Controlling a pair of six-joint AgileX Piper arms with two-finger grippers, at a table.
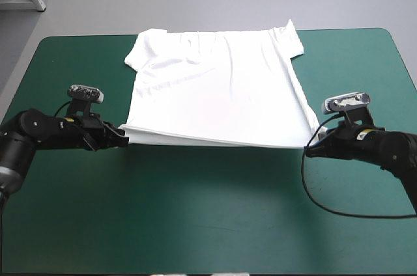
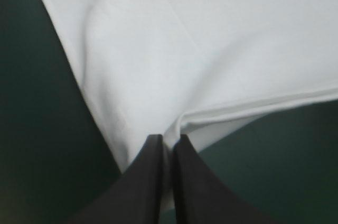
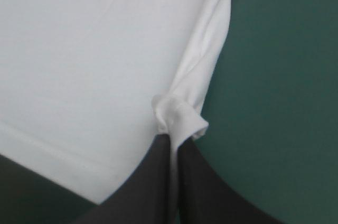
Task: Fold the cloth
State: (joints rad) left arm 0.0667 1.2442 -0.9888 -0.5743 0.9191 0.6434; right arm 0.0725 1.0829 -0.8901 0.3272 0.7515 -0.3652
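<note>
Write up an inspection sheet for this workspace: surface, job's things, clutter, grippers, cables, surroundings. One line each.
Surface: table with a teal-green cover, bare between the shirt and the near edge.
Job's things: white T-shirt spread out, sleeves toward the far edge, near hem held slightly off the cover between the two arms.
Clutter: nothing seen.
Grippers: left gripper has its fingers shut on the T-shirt's near left corner; right gripper has its fingers shut on the near right corner, where the cloth is bunched.
Cables: black cables on both arms, the right arm's looping out over the cover.
Surroundings: grey floor beyond the table, part of a pale frame at the far left.
</note>
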